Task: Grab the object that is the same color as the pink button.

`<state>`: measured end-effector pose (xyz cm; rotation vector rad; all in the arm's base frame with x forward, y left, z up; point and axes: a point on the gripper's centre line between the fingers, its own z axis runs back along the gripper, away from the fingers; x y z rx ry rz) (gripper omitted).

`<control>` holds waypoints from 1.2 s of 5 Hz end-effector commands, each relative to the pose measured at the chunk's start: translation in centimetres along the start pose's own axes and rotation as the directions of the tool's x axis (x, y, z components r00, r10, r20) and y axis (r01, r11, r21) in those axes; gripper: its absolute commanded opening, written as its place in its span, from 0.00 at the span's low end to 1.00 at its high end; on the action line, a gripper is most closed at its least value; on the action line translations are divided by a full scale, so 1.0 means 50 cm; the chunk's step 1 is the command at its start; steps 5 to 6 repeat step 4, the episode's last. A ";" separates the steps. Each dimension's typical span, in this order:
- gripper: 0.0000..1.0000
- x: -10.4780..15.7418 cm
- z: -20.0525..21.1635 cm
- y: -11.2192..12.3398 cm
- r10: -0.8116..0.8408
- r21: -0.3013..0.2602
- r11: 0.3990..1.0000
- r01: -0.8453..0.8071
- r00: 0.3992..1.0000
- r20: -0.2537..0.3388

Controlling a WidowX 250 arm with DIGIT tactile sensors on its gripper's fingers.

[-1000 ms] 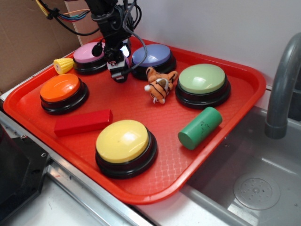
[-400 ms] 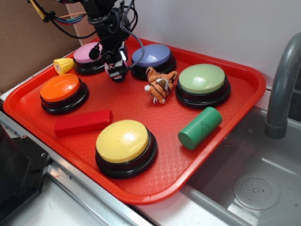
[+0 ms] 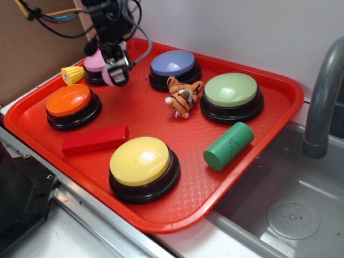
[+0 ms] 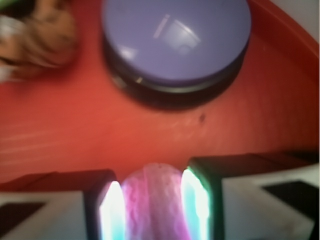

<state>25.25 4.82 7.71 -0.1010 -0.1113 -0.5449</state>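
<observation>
Ball (image 4: 152,200) sits clamped between your gripper (image 3: 115,73) jaws (dimpled, pink), lifted above the tray (image 3: 279,107), just in front of the pink button (image 3: 94,61)

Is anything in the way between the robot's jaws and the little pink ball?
No. Nothing stands between them: the gripper is shut on the pink ball, with a jaw pressed against each side. In the exterior view, the ball hangs above the red tray.

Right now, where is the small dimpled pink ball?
The small dimpled pink ball sits clamped in the gripper, lifted at the red tray's far-left, beside the pink dome button.
</observation>
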 end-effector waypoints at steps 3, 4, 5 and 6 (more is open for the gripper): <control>0.00 0.007 0.164 -0.174 0.377 0.093 0.923 -0.372 0.926 -0.033; 0.00 0.010 0.157 -0.183 0.421 0.111 0.904 -0.412 0.903 -0.079; 0.00 0.010 0.157 -0.183 0.421 0.111 0.904 -0.412 0.903 -0.079; 0.00 0.010 0.157 -0.183 0.421 0.111 0.904 -0.412 0.903 -0.079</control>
